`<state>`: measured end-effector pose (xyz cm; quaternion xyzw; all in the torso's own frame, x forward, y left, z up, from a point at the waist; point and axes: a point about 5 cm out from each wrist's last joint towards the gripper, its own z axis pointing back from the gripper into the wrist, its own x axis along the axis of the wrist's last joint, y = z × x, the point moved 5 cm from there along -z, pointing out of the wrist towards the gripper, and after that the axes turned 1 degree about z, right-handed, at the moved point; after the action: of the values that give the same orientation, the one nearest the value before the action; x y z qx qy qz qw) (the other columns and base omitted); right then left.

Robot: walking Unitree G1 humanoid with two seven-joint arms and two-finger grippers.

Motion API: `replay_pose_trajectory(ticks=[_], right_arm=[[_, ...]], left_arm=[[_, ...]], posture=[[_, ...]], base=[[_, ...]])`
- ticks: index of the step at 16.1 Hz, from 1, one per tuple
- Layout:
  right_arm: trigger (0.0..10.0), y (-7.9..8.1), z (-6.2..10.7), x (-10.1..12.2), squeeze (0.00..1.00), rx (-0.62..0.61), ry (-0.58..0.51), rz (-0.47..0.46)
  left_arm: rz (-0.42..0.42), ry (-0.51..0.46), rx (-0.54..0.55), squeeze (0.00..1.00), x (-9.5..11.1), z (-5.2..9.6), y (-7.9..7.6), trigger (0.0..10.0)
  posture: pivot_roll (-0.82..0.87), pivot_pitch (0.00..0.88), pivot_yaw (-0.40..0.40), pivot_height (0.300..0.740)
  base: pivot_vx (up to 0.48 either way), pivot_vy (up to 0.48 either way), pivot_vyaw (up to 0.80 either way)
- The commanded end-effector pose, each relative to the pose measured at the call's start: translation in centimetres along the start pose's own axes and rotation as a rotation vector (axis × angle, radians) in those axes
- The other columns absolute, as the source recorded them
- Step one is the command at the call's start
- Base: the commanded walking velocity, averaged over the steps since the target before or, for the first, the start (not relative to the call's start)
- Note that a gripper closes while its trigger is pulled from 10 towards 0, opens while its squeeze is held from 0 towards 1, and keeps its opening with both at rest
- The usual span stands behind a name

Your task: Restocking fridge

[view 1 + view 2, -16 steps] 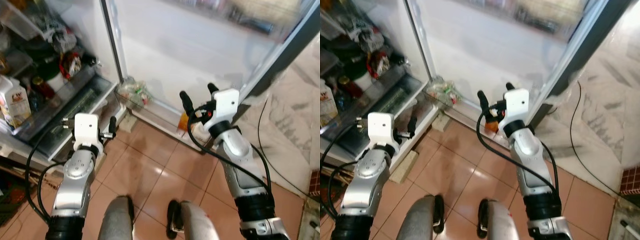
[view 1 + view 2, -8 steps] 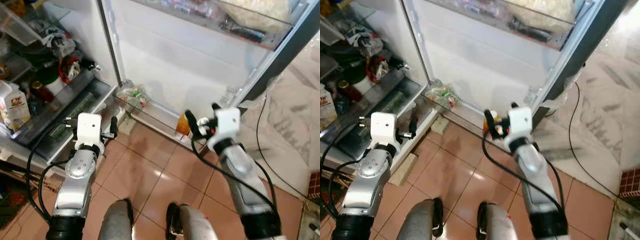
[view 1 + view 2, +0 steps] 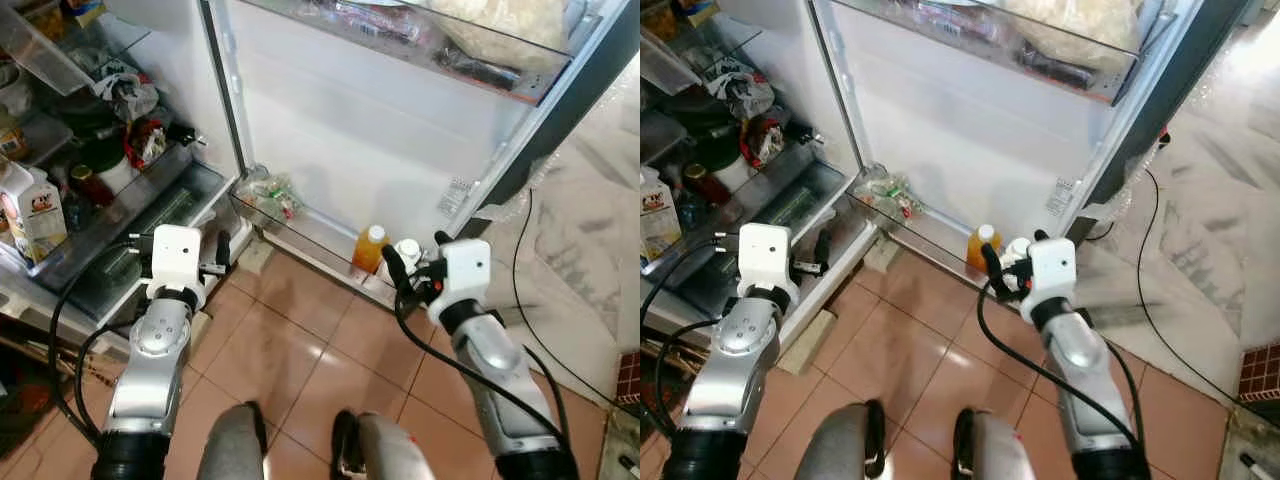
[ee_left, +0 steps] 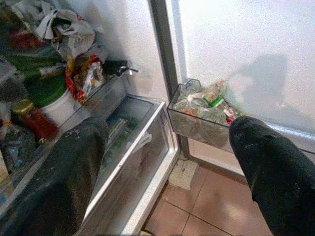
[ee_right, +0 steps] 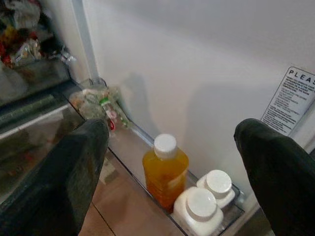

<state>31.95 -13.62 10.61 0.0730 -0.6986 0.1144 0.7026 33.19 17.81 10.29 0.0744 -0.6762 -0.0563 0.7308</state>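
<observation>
So the fridge (image 3: 160, 190) stands wide open with its door (image 3: 400, 130) swung out ahead of the robot. Along the door's bottom edge runs a clear door shelf (image 5: 129, 147). An orange juice bottle (image 5: 165, 169) with a white cap sits toward that shelf's outer end, touching two white-capped bottles (image 5: 201, 209) packed right at the end corner. At the hinge end of the same shelf is a clear bag of veggies (image 4: 206, 105), and the stretch between the bag and the juice is bare.

The right gripper (image 5: 172, 162) hovers in front of the juice end, fingers spread wide, holding nothing. The left gripper (image 4: 167, 162) hangs near the hinge, in front of the crisper drawer (image 4: 128, 147), also spread wide with nothing in it.

Plenty of bare tile floor (image 3: 290, 350) between the robot and the door's lower edge. A black cable (image 3: 520, 270) trails over the marble by the door's outer edge.

The upper door bin (image 3: 480, 40) is cut off at the top, its contents hard to make out. A milk carton (image 3: 30, 205) sits on the fridge shelves at far left; everything else there is a jumble
</observation>
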Motion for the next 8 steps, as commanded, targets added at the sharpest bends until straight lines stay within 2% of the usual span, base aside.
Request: replay_pose_trajectory(ticks=[1, 5, 6, 8], right_arm=[[10.0, -0.47, 0.21, -0.06, 0.0, -0.016, 0.007, 0.012], [10.0, -0.43, -0.1, 0.06, 0.0, -0.021, 0.002, 0.009], [10.0, -0.4, -0.15, 0.08, 0.0, -0.021, 0.001, 0.01], [10.0, -0.33, -0.09, 0.05, 0.0, -0.017, -0.001, 0.008]], left_arm=[[-0.004, -0.008, 0.007, 0.0, 0.13, 0.04, 0.03, 10.0], [-0.006, -0.005, 0.005, 0.0, 0.1, -0.04, 0.0, 10.0], [-0.004, -0.008, 0.002, 0.0, 0.16, -0.06, -0.05, 10.0], [0.001, -0.011, 0.003, 0.0, 0.2, -0.1, -0.07, 10.0]], posture=[[0.09, 0.151, -0.023, 0.74], [0.09, 0.151, -0.022, 0.74], [0.09, 0.151, -0.022, 0.74], [0.09, 0.151, -0.024, 0.74]], base=[[0.0, -0.401, 0.0], [0.0, -0.39, 0.0], [0.0, -0.255, 0.0], [0.0, 0.0, 0.0]])
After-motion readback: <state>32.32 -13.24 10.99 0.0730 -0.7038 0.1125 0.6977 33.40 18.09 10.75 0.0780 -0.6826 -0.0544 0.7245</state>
